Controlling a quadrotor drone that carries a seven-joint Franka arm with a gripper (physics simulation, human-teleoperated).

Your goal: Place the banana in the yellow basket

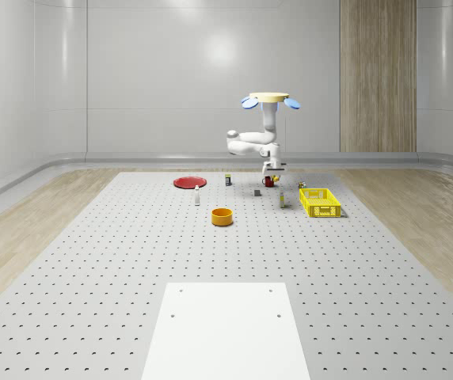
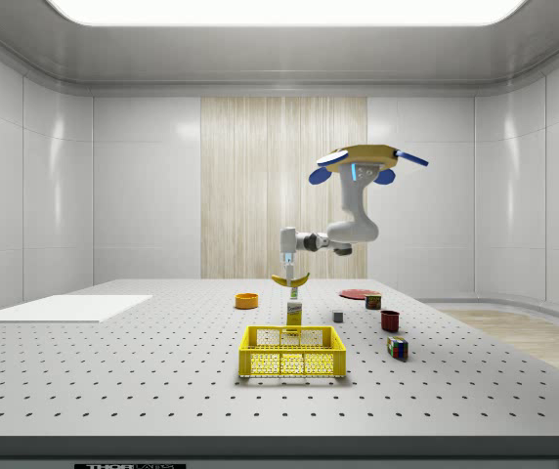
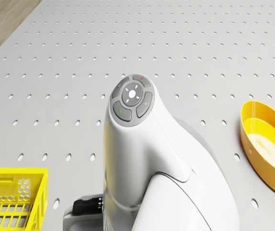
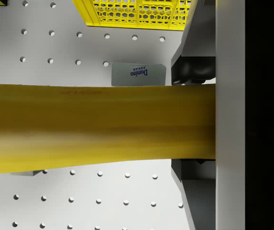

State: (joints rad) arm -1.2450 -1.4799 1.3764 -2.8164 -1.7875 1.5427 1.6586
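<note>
The banana (image 2: 290, 280) hangs in the air with my gripper (image 2: 287, 270) shut on it from above. In the wrist view the banana (image 4: 94, 127) lies crosswise against one finger (image 4: 230, 120). The yellow basket (image 2: 292, 352) stands on the table below and nearer the side camera. In the whole-scene view the yellow basket (image 1: 320, 202) is to the right of and nearer than the gripper (image 1: 272, 171). The drone (image 1: 270, 99) hovers high over the far part of the table, its arm (image 3: 147, 159) bent down. A basket edge (image 4: 137, 12) shows past the banana.
A Domino sugar box (image 4: 138, 74) stands beneath the gripper, just beyond the basket. An orange bowl (image 1: 222, 216), a red plate (image 1: 189, 182), a red mug (image 2: 390, 319), a Rubik's cube (image 2: 397, 347) and a grey cube (image 2: 338, 316) stand around. A white panel (image 1: 226, 328) covers the near table.
</note>
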